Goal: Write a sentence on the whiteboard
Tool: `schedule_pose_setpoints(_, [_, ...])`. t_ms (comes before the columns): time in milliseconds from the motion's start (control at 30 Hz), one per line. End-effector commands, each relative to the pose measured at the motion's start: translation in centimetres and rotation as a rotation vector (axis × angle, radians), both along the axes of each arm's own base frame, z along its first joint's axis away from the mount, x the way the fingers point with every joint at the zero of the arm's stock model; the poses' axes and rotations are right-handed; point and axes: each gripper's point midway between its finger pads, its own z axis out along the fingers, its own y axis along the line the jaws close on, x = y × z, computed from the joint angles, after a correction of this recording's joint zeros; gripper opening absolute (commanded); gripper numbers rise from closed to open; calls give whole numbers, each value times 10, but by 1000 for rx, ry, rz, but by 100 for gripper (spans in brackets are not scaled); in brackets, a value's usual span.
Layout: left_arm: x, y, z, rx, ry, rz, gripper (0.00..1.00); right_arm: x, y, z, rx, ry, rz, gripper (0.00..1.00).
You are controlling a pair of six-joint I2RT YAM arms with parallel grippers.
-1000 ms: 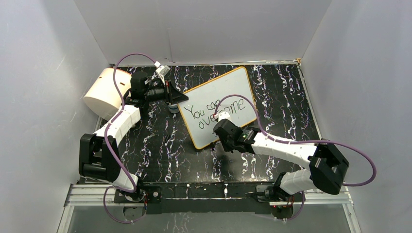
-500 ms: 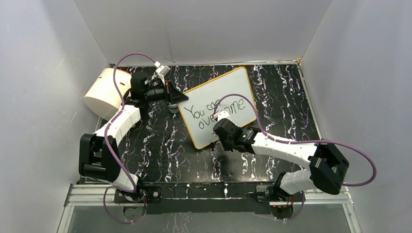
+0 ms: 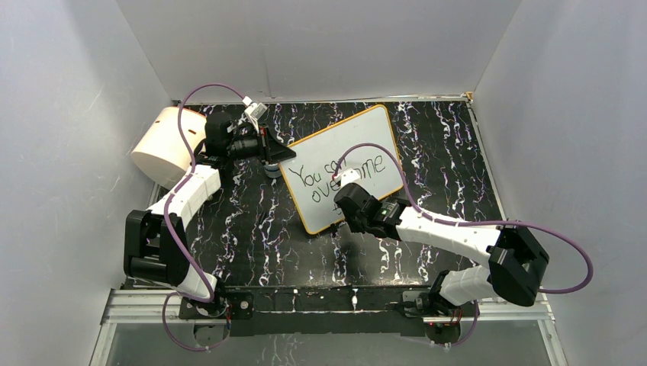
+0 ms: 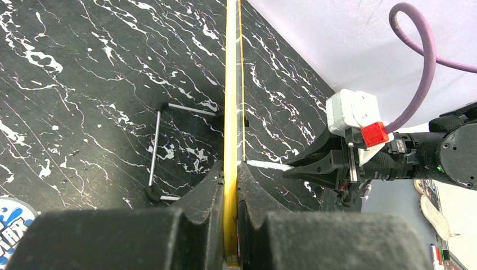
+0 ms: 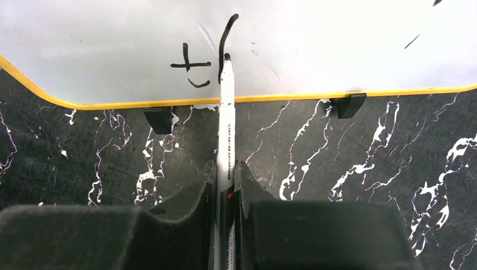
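While left gripper (image 4: 230,171) clamps the whiteboard (image 3: 358,145), right gripper (image 5: 225,169) pinches a marker (image 5: 226,112).
Light, stiff, slick: a rim grip seems best.

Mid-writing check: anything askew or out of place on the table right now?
Nothing damaged or spilled. The whiteboard sits skewed to the table edges, its rim pinched in the left hand; the right hand holds the marker, tip on the board.
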Motion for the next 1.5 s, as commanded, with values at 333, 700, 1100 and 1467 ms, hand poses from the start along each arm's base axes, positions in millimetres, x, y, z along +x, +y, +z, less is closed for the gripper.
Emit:
schedule_pose_setpoints(333, [-22,-10,-42,64,128,-52,0,28,3,27,72,-92,-71,0])
schedule_pose_setpoints(700, [-23,-9,-41,64,127,-51,0,5,-11,-3,39,16,-67,0])
schedule_pose_setpoints(1100, [-23,-9,-42,65,129,-50,0,0,-16,-7,23,31,-66,0])
schedule_pose_setpoints(1467, [-23,-9,-42,67,127,-49,0,22,-15,37,85,-107,-82,0])
